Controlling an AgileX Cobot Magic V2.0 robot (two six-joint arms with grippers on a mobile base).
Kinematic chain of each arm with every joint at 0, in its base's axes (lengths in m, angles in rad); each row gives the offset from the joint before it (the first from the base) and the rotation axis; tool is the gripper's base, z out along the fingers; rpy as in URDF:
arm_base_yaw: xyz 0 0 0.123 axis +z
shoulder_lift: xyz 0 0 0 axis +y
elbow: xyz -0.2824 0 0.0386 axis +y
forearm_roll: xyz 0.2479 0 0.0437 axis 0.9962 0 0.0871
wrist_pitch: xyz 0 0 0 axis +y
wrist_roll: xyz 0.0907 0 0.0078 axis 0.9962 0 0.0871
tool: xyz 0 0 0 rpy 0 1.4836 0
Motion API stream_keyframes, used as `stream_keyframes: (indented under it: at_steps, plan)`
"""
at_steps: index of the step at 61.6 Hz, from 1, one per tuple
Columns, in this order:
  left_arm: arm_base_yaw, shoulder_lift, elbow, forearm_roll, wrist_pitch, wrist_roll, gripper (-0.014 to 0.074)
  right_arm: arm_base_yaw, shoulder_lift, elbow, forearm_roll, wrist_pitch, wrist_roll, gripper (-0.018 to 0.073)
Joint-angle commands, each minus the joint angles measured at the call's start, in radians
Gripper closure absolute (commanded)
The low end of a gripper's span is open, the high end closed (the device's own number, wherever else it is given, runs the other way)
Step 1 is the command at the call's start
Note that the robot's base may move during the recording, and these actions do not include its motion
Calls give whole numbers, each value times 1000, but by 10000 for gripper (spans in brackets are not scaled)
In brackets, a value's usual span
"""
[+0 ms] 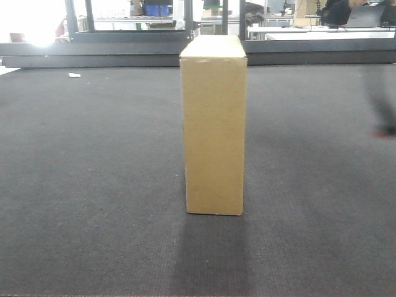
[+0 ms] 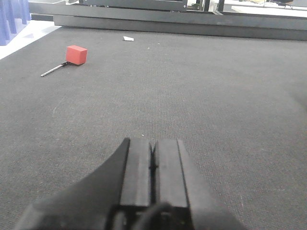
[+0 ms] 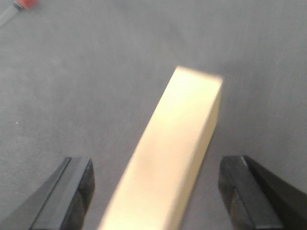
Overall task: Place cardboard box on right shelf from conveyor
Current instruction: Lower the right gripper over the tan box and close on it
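Squarely on end, the box (image 1: 214,130) is standing near the middle of the conveyor (image 1: 93,185), showing its narrow face to the front camera and casting a shadow forward across the dark surface. Behind it, the rail (image 1: 93,54) is running along the conveyor's far edge, with a small white scrap (image 1: 74,75) lying just short of it at left. At the right edge of the front view a dark, blurred shape with a red spot is showing; what it is cannot be told. The right gripper (image 3: 157,167) is hovering over the box (image 3: 182,124), its jaws spreading wide, one black finger (image 3: 76,187) on each side of the long top face. Grey conveyor is showing in both gaps, so the fingers are touching nothing and holding nothing, though that view is blurred. The left gripper (image 2: 152,146) is sitting low over bare conveyor (image 2: 216,96), its two pads pressing together with nothing between them. Ahead of it, to the left, a red block (image 2: 76,54) with a thin metal rod (image 2: 53,71) sticking from it is lying on the conveyor. The scrap (image 2: 128,39) is lying beyond it near the rail, and blue bins (image 2: 12,19) are standing off the conveyor's far left corner.
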Motion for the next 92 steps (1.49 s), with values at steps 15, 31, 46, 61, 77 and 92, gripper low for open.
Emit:
stream_keyframes:
  at_steps: [15, 31, 46, 61, 77, 92]
  plan:
    - [-4, -15, 8, -6, -86, 0, 713, 120, 183, -246, -261, 195, 304, -65]
    - [-4, -15, 8, -6, -86, 0, 713, 139, 228, -248, -308, 222, 382, -65]
    - [-4, -15, 8, -6, -86, 0, 713, 138, 255, -245, -308, 222, 397, -65]
    - [-4, -15, 8, -6, -86, 0, 713, 127, 276, -244, -308, 222, 397, -65]
    - [-4, -15, 8, -6, -86, 0, 713, 115, 306, -230, -299, 228, 397, -65]
    - [-4, -15, 8, -6, -86, 0, 713, 104, 312, -154, -234, 166, 397, -46]
